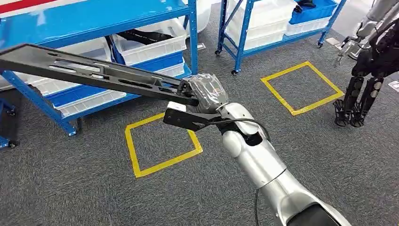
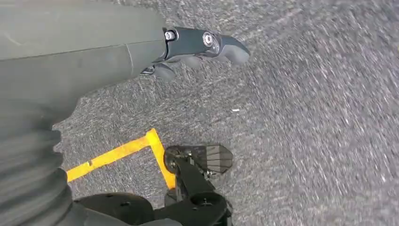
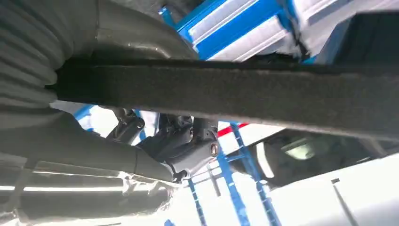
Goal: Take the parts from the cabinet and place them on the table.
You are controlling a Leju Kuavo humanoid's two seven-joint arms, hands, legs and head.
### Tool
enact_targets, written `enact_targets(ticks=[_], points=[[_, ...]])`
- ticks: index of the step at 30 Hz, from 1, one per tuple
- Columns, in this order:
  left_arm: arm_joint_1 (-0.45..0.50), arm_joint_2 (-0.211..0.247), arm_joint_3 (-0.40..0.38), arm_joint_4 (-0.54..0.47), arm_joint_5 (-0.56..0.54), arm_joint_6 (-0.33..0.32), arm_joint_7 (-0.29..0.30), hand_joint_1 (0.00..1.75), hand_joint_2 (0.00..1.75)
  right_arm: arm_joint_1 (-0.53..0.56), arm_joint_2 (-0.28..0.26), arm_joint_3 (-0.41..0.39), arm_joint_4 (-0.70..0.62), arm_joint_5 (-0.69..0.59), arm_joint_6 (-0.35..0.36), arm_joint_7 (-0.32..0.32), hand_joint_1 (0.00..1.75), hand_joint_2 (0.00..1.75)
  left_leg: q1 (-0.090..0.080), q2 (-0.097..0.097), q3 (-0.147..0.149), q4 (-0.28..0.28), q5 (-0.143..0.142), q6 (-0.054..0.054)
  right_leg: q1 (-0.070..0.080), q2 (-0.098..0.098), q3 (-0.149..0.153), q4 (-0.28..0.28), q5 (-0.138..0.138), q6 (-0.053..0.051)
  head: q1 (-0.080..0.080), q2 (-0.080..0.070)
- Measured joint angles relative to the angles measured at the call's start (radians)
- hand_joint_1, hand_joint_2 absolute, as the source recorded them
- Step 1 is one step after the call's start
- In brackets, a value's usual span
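Right now the right hand (image 1: 207,94) grips one end of a long black slotted part (image 1: 89,70), which reaches out from the hand toward the blue shelving (image 1: 117,28). Meanwhile the left hand (image 2: 197,47) hangs over grey carpet (image 2: 306,117), fingers wide open, holding nothing.

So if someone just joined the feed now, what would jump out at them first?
First, the long black slotted part, held at one end by the right hand and sticking out leftward over the grey carpet in front of the blue shelving with its white bins. Next, the yellow tape squares on the floor below it. Last, another robot standing at the far right.
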Motion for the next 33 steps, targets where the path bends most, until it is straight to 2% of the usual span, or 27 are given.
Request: enact_targets(ticks=[1,3,4,5,6,7,8,9,10,13,14,15,16,18,19,20,21,22,23,24,25,26,29,30,31,32,33], points=[[0.0,0.0,0.0,0.0,0.0,0.0,0.0,0.0,1.75,0.0,0.002,0.0,0.0,0.0,0.0,0.0,1.75,1.75,0.002,-0.032,-0.027,0.068,-0.046,-0.003,0.0,0.007,-0.004,0.0,0.003,-0.005,-0.001,0.0],[0.002,0.0,0.0,0.0,0.0,0.0,0.0,0.0,1.75,0.001,0.005,0.001,0.002,0.0,0.0,0.0,1.75,1.75,0.002,-0.051,-0.101,0.239,-0.127,-0.008,0.004,0.028,-0.013,0.001,0.009,-0.013,-0.001,0.0],[0.003,0.0,0.0,0.0,0.0,0.0,0.0,0.0,1.75,0.002,0.005,0.001,0.003,0.0,0.0,0.0,1.75,1.75,0.002,-0.053,-0.123,0.29,-0.14,-0.007,0.006,0.038,-0.015,0.001,0.011,-0.014,0.0,0.0],[0.003,0.0,0.0,0.0,0.0,0.0,0.0,0.0,1.75,0.002,0.005,0.001,0.005,0.0,0.0,0.0,1.75,1.75,0.002,-0.053,-0.122,0.29,-0.127,-0.005,0.008,0.051,-0.017,0.002,0.013,-0.013,0.0,0.0],[0.003,0.0,0.0,0.0,0.0,0.0,0.0,0.0,1.75,0.003,0.005,0.001,0.006,0.001,0.0,0.0,1.75,1.75,0.002,-0.054,-0.097,0.242,-0.091,-0.002,0.008,0.064,-0.017,0.003,0.014,-0.011,-0.001,0.0],[0.003,0.0,0.0,0.0,0.0,0.001,0.0,0.0,1.75,0.003,0.005,0.001,0.006,0.002,0.0,0.0,1.75,1.75,0.002,-0.06,-0.052,0.157,-0.043,0.003,0.009,0.077,-0.017,0.006,0.015,-0.01,0.0,0.0],[0.002,0.0,0.0,0.0,0.0,0.001,0.0,0.0,1.75,0.002,0.006,0.0,0.006,0.003,0.0,0.0,1.75,1.75,0.002,-0.082,-0.003,0.059,0.005,0.01,0.01,0.089,-0.016,0.008,0.015,-0.009,-0.001,0.0],[0.003,0.003,0.0,0.0,0.0,0.002,0.0,0.0,1.75,0.002,0.008,0.0,0.007,0.003,0.0,0.0,1.75,1.75,0.004,-0.133,0.026,-0.002,0.017,0.02,0.006,0.096,-0.018,0.008,0.017,-0.007,0.001,0.0],[0.003,0.003,0.001,0.0,0.0,0.003,0.0,0.0,1.75,0.0,0.008,0.0,0.007,0.003,0.0,0.0,1.75,1.75,0.006,-0.144,0.03,-0.011,0.019,0.021,0.017,0.106,-0.025,0.013,0.021,0.0,0.003,0.0],[0.002,0.003,0.001,0.0,0.0,0.009,-0.001,0.0,1.75,0.001,0.011,-0.005,0.007,0.003,0.0,0.0,1.75,1.75,-0.002,-0.108,0.029,-0.023,0.016,0.025,0.006,0.139,-0.044,0.009,0.037,0.023,-0.003,0.0],[0.001,-0.003,0.001,0.0,0.001,0.011,-0.002,0.0,1.75,0.001,0.01,-0.01,0.007,0.003,-0.001,0.0,1.75,1.75,0.011,-0.089,0.032,-0.041,0.024,0.031,0.023,0.14,-0.054,0.014,0.036,0.028,-0.003,0.0],[0.001,-0.003,0.002,-0.001,0.001,0.016,-0.003,0.0,1.75,0.0,0.01,-0.014,0.006,0.003,-0.002,0.0,1.75,1.75,0.008,-0.077,0.032,-0.043,0.03,0.037,0.02,0.088,-0.074,0.039,0.017,0.023,-0.002,0.0],[0.003,-0.003,0.002,-0.001,0.002,0.019,-0.004,0.0,1.75,-0.002,0.01,-0.015,0.007,0.003,-0.002,0.0,1.75,1.75,0.008,-0.067,0.027,-0.043,0.031,0.042,0.021,0.055,-0.095,0.092,-0.013,0.018,0.01,0.0],[0.007,-0.004,0.004,-0.001,0.002,0.02,-0.003,0.0,1.75,-0.003,0.009,-0.019,0.007,0.002,-0.005,0.0,1.75,1.75,0.004,-0.036,0.024,-0.042,0.032,0.042,0.01,0.029,-0.172,0.268,-0.083,0.019,0.007,0.0],[0.008,-0.004,0.005,-0.001,0.002,0.02,-0.003,0.0,1.75,-0.002,0.007,-0.023,0.008,0.003,-0.006,0.002,1.75,1.75,0.004,-0.023,0.022,-0.042,0.032,0.042,0.006,0.026,-0.196,0.324,-0.101,0.023,0.01,0.0],[0.008,-0.004,0.006,-0.001,0.002,0.02,-0.001,0.0,1.75,-0.001,0.004,-0.027,0.008,0.007,-0.008,0.005,1.75,1.75,0.004,-0.01,0.022,-0.042,0.033,0.041,0.001,0.025,-0.197,0.337,-0.1,0.033,0.01,0.0],[0.008,-0.004,0.007,-0.001,0.0,0.02,0.001,0.0,1.75,-0.001,0.0,-0.032,0.008,0.012,-0.009,0.006,1.75,1.75,0.005,0.003,0.023,-0.041,0.033,0.041,-0.003,0.022,-0.173,0.301,-0.084,0.044,0.01,0.0],[0.008,-0.005,0.007,-0.001,-0.001,0.02,0.003,0.0,1.75,-0.001,-0.003,-0.037,0.008,0.019,-0.011,0.007,1.75,1.75,0.006,0.015,0.024,-0.041,0.033,0.04,-0.007,0.014,-0.128,0.226,-0.056,0.056,0.011,0.0],[0.008,-0.006,0.007,-0.001,-0.003,0.02,0.006,0.0,1.75,-0.001,-0.006,-0.044,0.007,0.026,-0.012,0.007,1.75,1.75,0.007,0.028,0.027,-0.041,0.031,0.036,-0.01,-0.009,-0.06,0.108,-0.017,0.069,0.01,0.0],[0.007,-0.006,0.007,-0.001,-0.007,0.019,0.007,0.0,1.75,-0.002,-0.008,-0.05,0.005,0.035,-0.014,0.009,1.75,1.75,0.003,0.038,0.03,-0.039,0.028,0.029,-0.011,-0.055,-0.019,0.022,-0.007,0.07,0.011,0.0],[0.007,-0.005,0.008,-0.001,-0.013,0.019,0.008,0.0,1.75,-0.003,-0.01,-0.055,0.003,0.043,-0.019,0.009,1.75,1.75,-0.003,0.046,0.024,-0.037,0.027,0.022,0.005,-0.062,-0.007,0.016,-0.012,0.059,0.01,0.0],[0.007,-0.005,0.008,-0.001,-0.015,0.019,0.009,0.0,1.75,-0.002,-0.015,-0.06,0.0,0.048,-0.024,0.011,1.75,1.75,-0.005,0.052,0.023,-0.035,0.029,0.017,0.002,-0.042,-0.016,0.013,-0.006,0.048,0.005,0.0],[0.005,-0.005,0.008,-0.001,-0.022,0.018,0.01,0.0,1.75,0.006,-0.032,-0.074,-0.001,0.057,-0.025,0.019,1.75,1.75,0.001,0.082,0.024,-0.033,0.026,0.009,-0.003,-0.01,-0.023,0.014,0.0,0.035,0.004,0.0],[0.004,-0.005,0.008,-0.002,-0.023,0.017,0.01,0.0,1.75,0.008,-0.036,-0.079,-0.005,0.059,-0.025,0.019,1.75,1.75,0.011,0.039,0.017,-0.018,0.005,-0.002,-0.011,0.003,-0.023,0.012,0.004,0.029,0.004,0.0],[0.004,-0.005,0.008,-0.002,-0.023,0.016,0.01,0.0,1.75,0.008,-0.038,-0.081,-0.005,0.062,-0.025,0.02,1.75,1.75,0.012,-0.005,0.001,0.025,-0.029,-0.002,-0.01,0.012,-0.025,0.012,0.007,0.021,0.003,0.0],[0.006,-0.005,0.008,-0.001,-0.024,0.013,0.01,0.0,1.75,0.009,-0.039,-0.08,-0.006,0.066,-0.026,0.021,1.75,1.75,0.011,-0.033,-0.031,0.101,-0.074,-0.001,-0.009,0.021,-0.026,0.012,0.009,0.015,0.003,0.0],[0.007,-0.005,0.008,-0.001,-0.028,0.008,0.01,0.0,1.75,0.013,-0.039,-0.081,-0.008,0.069,-0.028,0.022,1.75,1.75,0.011,-0.047,-0.07,0.19,-0.113,-0.001,-0.006,0.034,-0.028,0.012,0.011,0.012,0.003,0.0]])
